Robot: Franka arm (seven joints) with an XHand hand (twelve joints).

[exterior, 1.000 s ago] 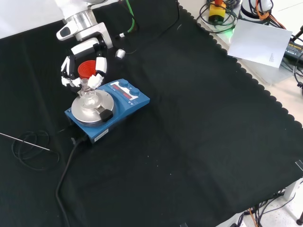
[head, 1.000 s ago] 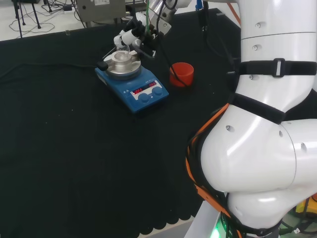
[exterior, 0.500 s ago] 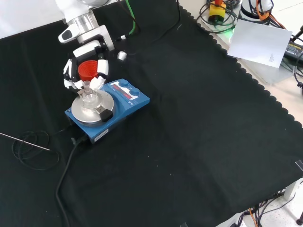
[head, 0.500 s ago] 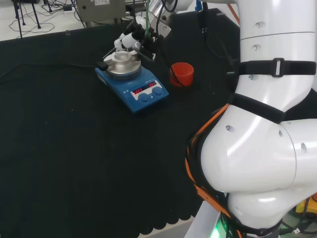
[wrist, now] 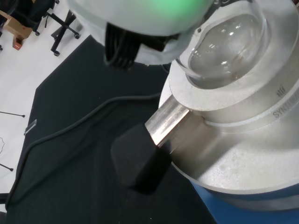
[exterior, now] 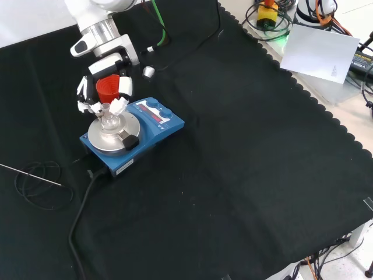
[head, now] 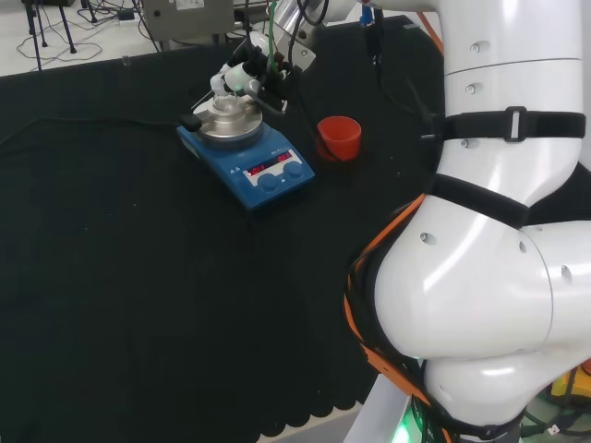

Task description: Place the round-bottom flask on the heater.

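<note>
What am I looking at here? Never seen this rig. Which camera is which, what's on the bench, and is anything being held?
It is one white robot arm with a black and white hand of fingers in place of a gripper, working at a bench under black cloth.

The head view looks over the arm from behind; the big white shapes at its right are the arm's own links. The front view looks down on the cloth from the opposite side. The wrist view sits at the wrist and shows things close up.

On the cloth stands a blue heater with a round metal top, and beside it a red cup.

A clear round-bottom flask sits in the heater's metal top; the wrist view shows its bulb there. The hand's fingers are curled round the flask's neck.
</note>
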